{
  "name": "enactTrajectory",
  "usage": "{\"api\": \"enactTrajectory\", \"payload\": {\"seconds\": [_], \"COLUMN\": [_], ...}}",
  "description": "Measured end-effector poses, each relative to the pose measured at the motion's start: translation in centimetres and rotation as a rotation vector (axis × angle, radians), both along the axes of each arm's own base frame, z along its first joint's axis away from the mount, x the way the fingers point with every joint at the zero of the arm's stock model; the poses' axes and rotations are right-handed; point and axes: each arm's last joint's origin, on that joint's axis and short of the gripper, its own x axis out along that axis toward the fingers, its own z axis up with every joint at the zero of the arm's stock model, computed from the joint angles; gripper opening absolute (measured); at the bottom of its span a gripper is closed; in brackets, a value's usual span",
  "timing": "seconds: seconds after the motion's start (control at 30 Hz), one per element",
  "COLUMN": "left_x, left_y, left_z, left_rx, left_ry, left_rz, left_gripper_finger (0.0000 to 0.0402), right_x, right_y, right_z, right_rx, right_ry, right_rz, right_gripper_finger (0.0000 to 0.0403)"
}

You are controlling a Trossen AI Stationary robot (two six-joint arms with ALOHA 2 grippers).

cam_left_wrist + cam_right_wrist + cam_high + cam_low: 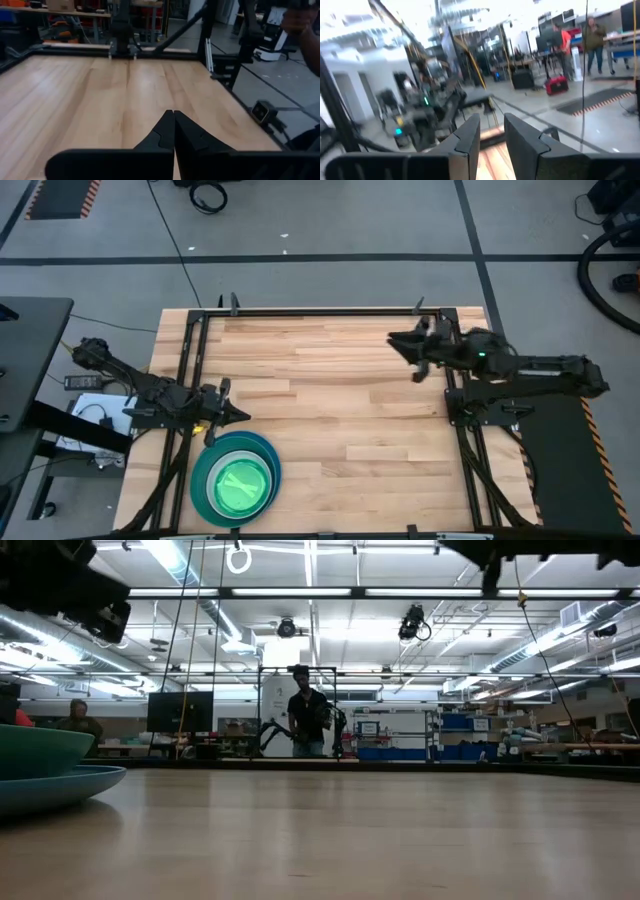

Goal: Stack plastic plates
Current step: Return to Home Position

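Wooden tabletop (330, 420) carries the stacked plastic plates (235, 480) at its near left corner, lime green on top, with the left gripper (240, 416) pinched shut just beyond their far rim and the right gripper (405, 348) spread, holding nothing, at the far right. The risk I see is the left arm clipping that rim as it pulls away, shunting the stack. No brand or writing is readable.

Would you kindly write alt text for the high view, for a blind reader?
A stack of plastic plates, lime green on top, teal and blue below, sits at the lower left of a wooden table. The left end effector is just beyond its far edge; the right end effector is near the table's far right corner.
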Motion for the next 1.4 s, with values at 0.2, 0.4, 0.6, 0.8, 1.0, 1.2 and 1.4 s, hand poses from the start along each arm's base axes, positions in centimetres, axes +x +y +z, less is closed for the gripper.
{"api": "enactTrajectory", "payload": {"seconds": [0.2,0.4,0.6,0.8,1.0,1.2,1.4], "left_x": [-0.2,-0.3,-0.3,-0.5,-0.7,-0.8,-0.7], "left_y": [0.1,0.5,1.3,2.2,3.1,3.7,3.8], "left_z": [-3.5,-3.8,-3.9,-4.2,-3.8,-3.7,-3.7], "left_rx": [-0.024,-0.020,0.018,0.025,0.039,0.037,0.029], "left_ry": [-0.019,-0.058,-0.048,-0.024,-0.067,-0.082,-0.080], "left_rz": [0.015,0.040,0.095,0.136,0.168,0.159,0.162], "left_gripper_finger": [0.0005,0.0005,0.0005,0.0005,0.0005,0.0005,0.0005], "right_x": [-3.2,-5.0,-6.0,-6.5,-6.0,-5.0,-4.9], "right_y": [0.5,0.8,0.9,1.0,0.9,0.8,0.7], "right_z": [-0.2,-0.9,-1.6,-2.0,-3.5,-7.4,-10.4], "right_rx": [0.009,0.037,0.026,0.013,0.027,0.059,0.105], "right_ry": [-0.086,-0.074,-0.005,0.034,0.049,-0.010,-0.023], "right_rz": [0.026,0.031,0.025,0.020,0.022,0.030,0.009], "right_gripper_finger": [0.0098,0.0098,0.0098,0.0098,0.0098,0.0098,0.0098]}}
